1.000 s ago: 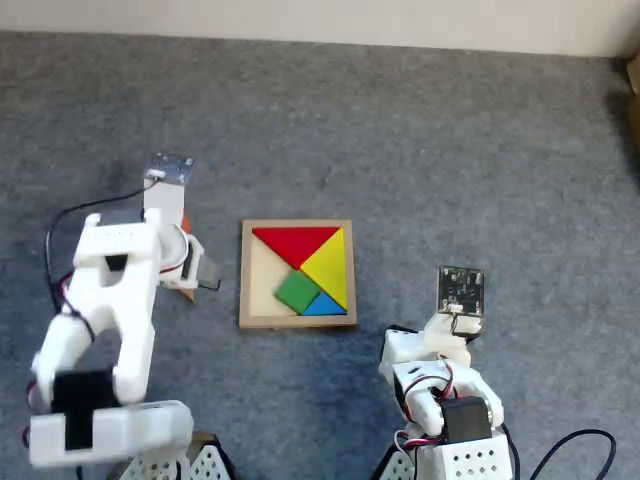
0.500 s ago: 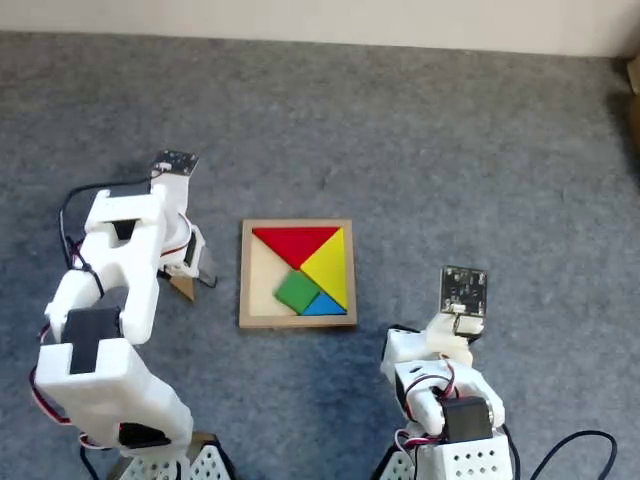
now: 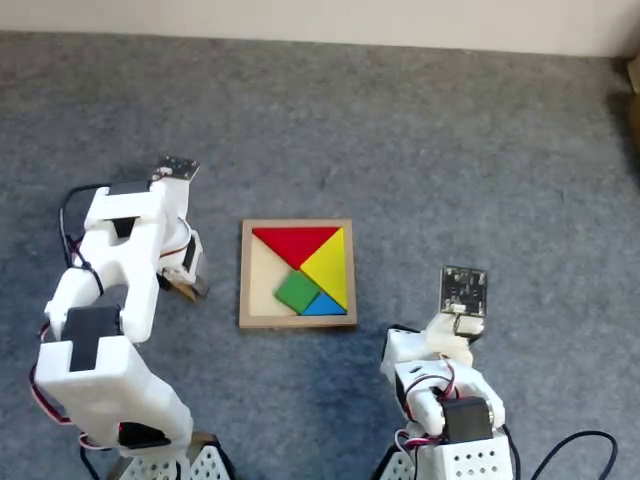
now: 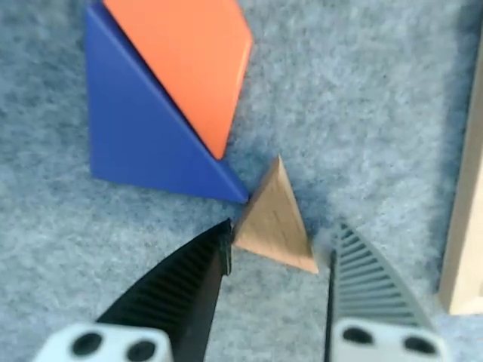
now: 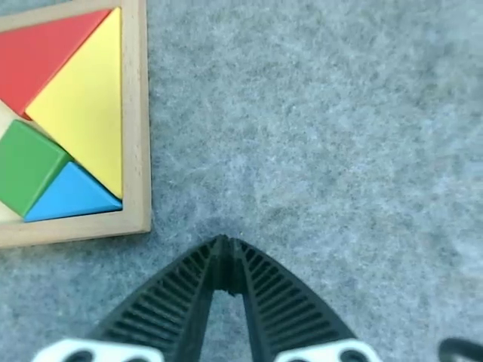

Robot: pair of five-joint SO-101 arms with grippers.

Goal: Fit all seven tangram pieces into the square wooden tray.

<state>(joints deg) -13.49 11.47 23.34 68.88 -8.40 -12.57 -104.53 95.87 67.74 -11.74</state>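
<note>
The square wooden tray (image 3: 245, 275) holds a red triangle (image 3: 295, 243), a yellow triangle (image 3: 330, 268), a green square (image 3: 296, 290) and a light blue triangle (image 3: 322, 304). Its left part is bare wood. Left of the tray, on the carpet, lies a small tan triangle (image 4: 275, 219), next to a dark blue triangle (image 4: 143, 143) and an orange parallelogram (image 4: 189, 60). My left gripper (image 4: 281, 237) is open and low over the carpet, one finger on each side of the tan triangle. My right gripper (image 5: 226, 256) is shut and empty, near the tray's corner (image 5: 139, 219).
Grey carpet covers the whole table. The right arm (image 3: 440, 390) sits folded at the front right, clear of the tray. The tray's edge (image 4: 464, 226) runs close beside my left gripper's grey finger. Open carpet stretches behind and to the right of the tray.
The left arm has come down a little. Its gripper has settled lower around the tan triangle. The right arm has kept still.
</note>
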